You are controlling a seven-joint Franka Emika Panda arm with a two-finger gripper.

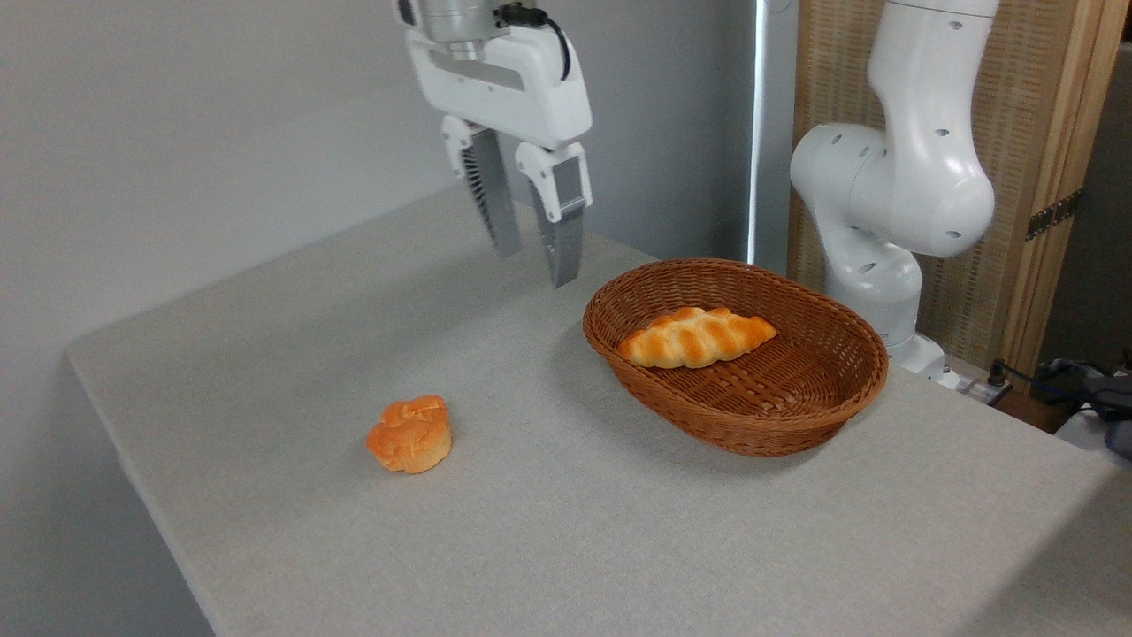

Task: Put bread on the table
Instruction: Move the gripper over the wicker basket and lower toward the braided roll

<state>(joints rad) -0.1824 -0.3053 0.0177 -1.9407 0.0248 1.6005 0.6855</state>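
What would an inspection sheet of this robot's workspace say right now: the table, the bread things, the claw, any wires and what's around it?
Surface: table covered in light grey-beige cloth, with rounded corners.
Job's things: braided bread lying inside the wicker basket, not yet on the cloth.
Clutter: small round orange bun on the cloth, left of the basket, apart from it.
Grippers: gripper open, empty, in the air left of the basket.
Cables: black cable at the gripper's top; more cables at the right edge.
Surroundings: robot arm base behind the basket, grey wall, woven panel in a wooden frame.
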